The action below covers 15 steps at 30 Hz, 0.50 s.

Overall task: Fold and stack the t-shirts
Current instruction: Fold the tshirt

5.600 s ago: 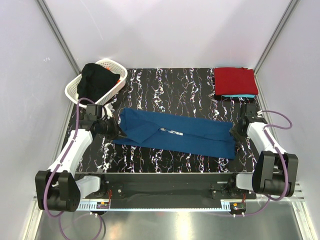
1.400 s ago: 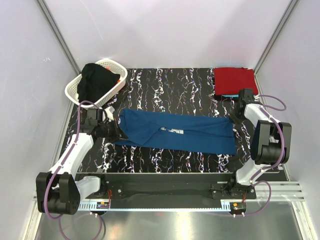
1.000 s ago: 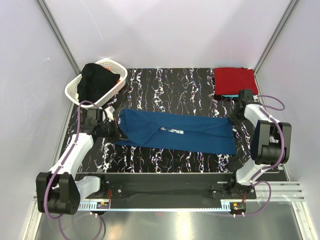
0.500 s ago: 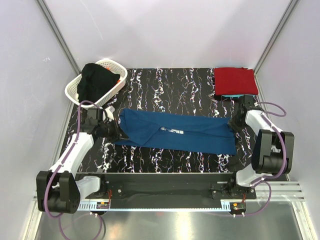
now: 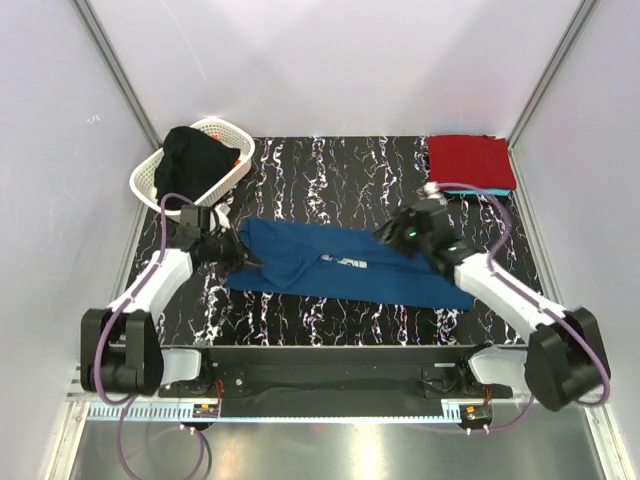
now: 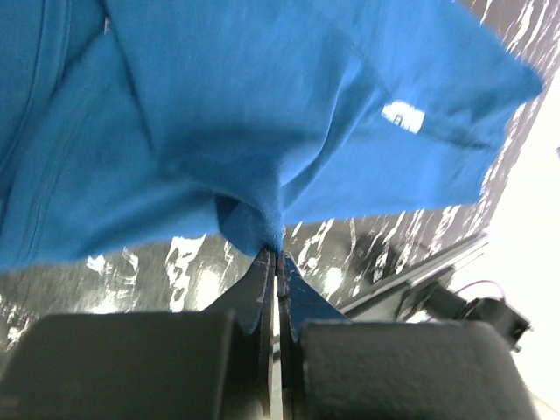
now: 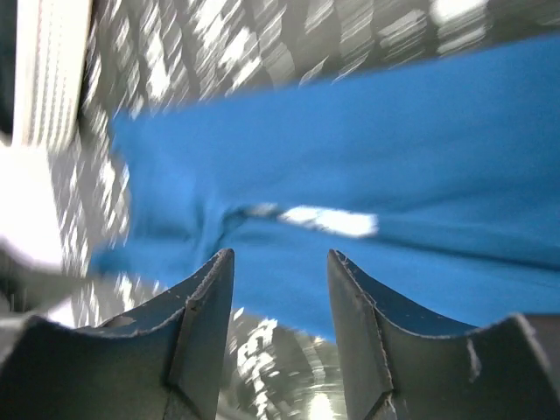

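With the red shirt (image 5: 470,160) stacked at 1 o'clock, our left tool (image 6: 276,255) pinches the half-folded blue shirt (image 5: 380,270), right tool (image 7: 280,262) open.

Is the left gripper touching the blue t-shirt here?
Touching. The left wrist view shows the left gripper shut, its fingers pinching a bunched fold of the blue t-shirt between them.

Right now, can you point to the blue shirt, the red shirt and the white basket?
blue shirt (image 5: 330,282): top view, cloth below its print.
red shirt (image 5: 470,160): top view, flat top.
white basket (image 5: 143,176): top view, left rim.
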{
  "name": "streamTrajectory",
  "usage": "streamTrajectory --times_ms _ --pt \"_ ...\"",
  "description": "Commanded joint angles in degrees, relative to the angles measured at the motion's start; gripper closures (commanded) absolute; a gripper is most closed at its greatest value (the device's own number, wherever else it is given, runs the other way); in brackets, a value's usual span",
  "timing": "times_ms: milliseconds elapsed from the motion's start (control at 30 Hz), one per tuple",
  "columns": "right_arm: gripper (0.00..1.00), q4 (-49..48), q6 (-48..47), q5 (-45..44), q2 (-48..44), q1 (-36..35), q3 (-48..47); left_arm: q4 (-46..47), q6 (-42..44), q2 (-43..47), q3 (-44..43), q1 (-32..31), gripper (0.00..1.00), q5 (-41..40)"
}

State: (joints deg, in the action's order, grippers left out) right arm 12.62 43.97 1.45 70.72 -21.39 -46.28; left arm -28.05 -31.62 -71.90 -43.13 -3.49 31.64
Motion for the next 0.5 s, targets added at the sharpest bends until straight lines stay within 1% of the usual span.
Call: streamTrajectory --times_ms 0,33,100,133,167,233,300,333,367,433,467 --pt "0.46 -15.42 5.69 0.66 6.08 -8.38 3.04 7.12 -4.06 -4.29 -4.15 0.41 1.00 2.20" --pt "0.46 -17.52 6.56 0.39 10.45 -12.24 1.73 7.48 -4.42 -5.17 -5.02 0.50 1.00 1.94" --pt "0.47 -19.99 8.85 -0.48 14.60 -16.12 0.15 8.45 -5.21 -7.28 -5.90 0.93 1.00 1.59" --pt "0.47 -21.83 10.08 -1.10 18.10 -19.88 -1.43 8.63 -5.38 -8.25 -6.78 1.02 1.00 1.41" --pt "0.47 -22.37 10.78 -3.54 19.71 -21.31 -2.31 8.89 -5.82 -8.78 -7.22 1.20 1.00 1.32" --pt "0.46 -22.82 12.45 -5.31 23.56 -24.04 -4.94 9.59 -6.18 -9.92 -8.62 1.55 1.00 1.58" --pt "0.44 -21.94 17.36 -7.86 26.56 -27.03 -6.71 9.60 -6.26 -11.33 -10.03 1.64 1.00 1.50" --pt "0.44 -19.59 19.47 -9.17 27.27 -27.82 -8.28 9.60 -6.35 -11.77 -10.39 1.64 1.00 1.06" --pt "0.44 -18.52 24.19 -12.06 27.80 -29.66 -8.91 9.68 -6.27 -12.56 -10.74 1.73 1.00 0.88" --pt "0.46 -19.12 30.70 -13.31 29.55 -31.16 -9.35 9.95 -6.35 -13.53 -11.35 1.73 1.00 0.97" --pt "0.47 -19.91 32.05 -13.93 30.44 -32.65 -9.61 10.12 -6.27 -13.88 -11.44 1.73 1.00 0.97"
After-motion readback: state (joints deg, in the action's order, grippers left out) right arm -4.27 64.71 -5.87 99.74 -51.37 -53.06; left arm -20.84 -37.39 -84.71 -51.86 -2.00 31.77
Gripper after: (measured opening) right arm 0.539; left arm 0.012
